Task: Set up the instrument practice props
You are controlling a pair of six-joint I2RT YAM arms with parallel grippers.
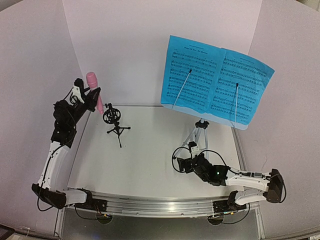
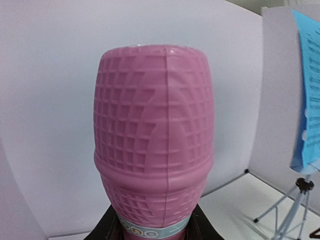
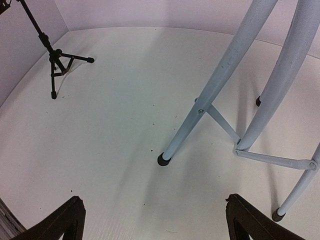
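Note:
My left gripper (image 1: 93, 96) is shut on the pink stick microphone (image 1: 94, 85), held upright and high at the left, just left of the small black tripod mic mount (image 1: 115, 121). In the left wrist view the microphone's head (image 2: 152, 140) fills the frame between my black fingers. The music stand with silver tripod legs (image 1: 199, 134) stands at the right and carries two blue sheet-music pages (image 1: 215, 80). My right gripper (image 1: 186, 164) is open and empty, low over the table beside the stand's legs (image 3: 220, 85).
The white table (image 1: 150, 160) is ringed by pale walls. The mic mount's legs (image 3: 57, 62) show far left in the right wrist view. A metal rail runs along the near edge (image 1: 160, 204).

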